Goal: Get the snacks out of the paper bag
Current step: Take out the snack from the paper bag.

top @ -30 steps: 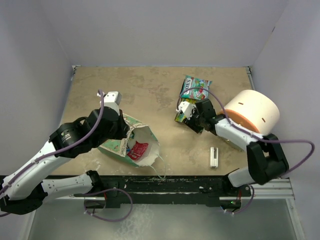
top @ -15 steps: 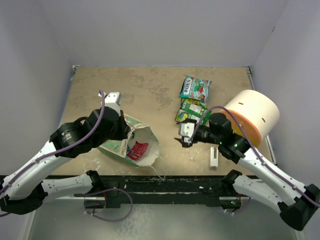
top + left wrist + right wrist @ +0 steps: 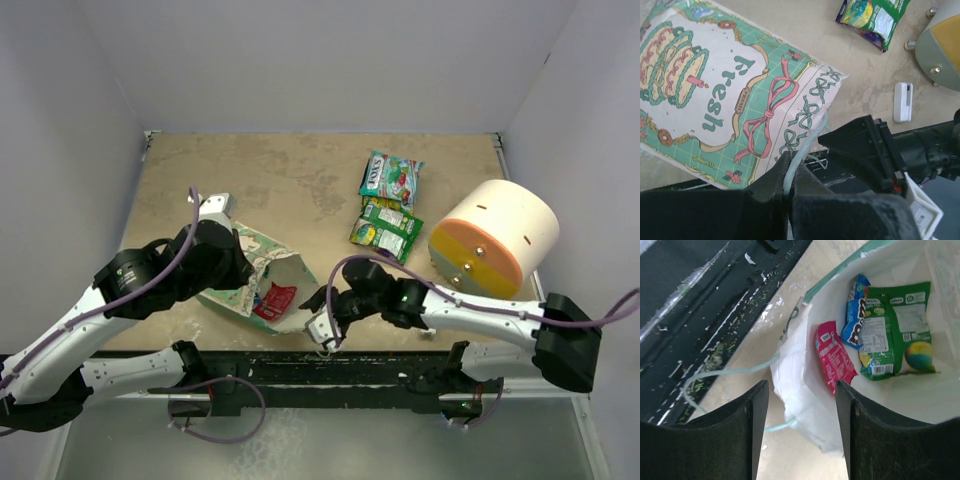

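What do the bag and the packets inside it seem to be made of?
The bag looks like thin matte paper: its white rim is crumpled and creased. The pink packet and the green packet look like glossy plastic film, probably: their printed faces catch the light.

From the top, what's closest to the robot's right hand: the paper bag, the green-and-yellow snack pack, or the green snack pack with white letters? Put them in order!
From the right hand:
1. paper bag, just to its left.
2. green-and-yellow snack pack, farther back.
3. green snack pack with white letters, behind that one, farthest.
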Available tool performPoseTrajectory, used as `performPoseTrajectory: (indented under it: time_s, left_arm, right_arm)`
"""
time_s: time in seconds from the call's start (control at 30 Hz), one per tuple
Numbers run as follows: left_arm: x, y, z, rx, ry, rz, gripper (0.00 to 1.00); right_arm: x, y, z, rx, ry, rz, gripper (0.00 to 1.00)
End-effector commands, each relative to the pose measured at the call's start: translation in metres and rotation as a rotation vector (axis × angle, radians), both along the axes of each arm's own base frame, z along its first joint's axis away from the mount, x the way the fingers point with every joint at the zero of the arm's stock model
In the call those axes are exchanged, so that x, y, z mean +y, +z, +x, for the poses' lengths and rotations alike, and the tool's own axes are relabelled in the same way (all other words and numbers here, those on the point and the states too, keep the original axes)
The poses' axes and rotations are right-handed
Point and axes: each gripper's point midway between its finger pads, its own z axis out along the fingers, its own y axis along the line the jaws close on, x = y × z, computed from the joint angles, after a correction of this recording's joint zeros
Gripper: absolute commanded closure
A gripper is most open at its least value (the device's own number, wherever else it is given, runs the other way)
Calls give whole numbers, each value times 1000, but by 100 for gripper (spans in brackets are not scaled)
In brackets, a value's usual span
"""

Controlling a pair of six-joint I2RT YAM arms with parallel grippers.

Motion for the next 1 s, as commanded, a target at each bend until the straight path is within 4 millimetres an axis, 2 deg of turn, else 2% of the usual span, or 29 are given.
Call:
performPoseTrajectory:
  time_s: [0.0,0.17,0.33,0.43,0.97]
  left_arm:
    - [7,-10,-13,82,49,-29,100]
    - [7,-12,-16,100,66,-54,100]
    - [0,-8,-12,86,56,-69,100]
    - [-4,-7,-10,83,39,-68,100]
    - [-10,-1,-8,57,-14,-50,100]
  right_arm:
    - [41,30,16,-207,50,124,43]
    - [58,18,31,-261,9,88,44]
    - [62,-11,46,-310,9,-13,46]
    - [68,-19,52,-330,14,-41,46]
    - [88,-69,59,-353,88,-188,47]
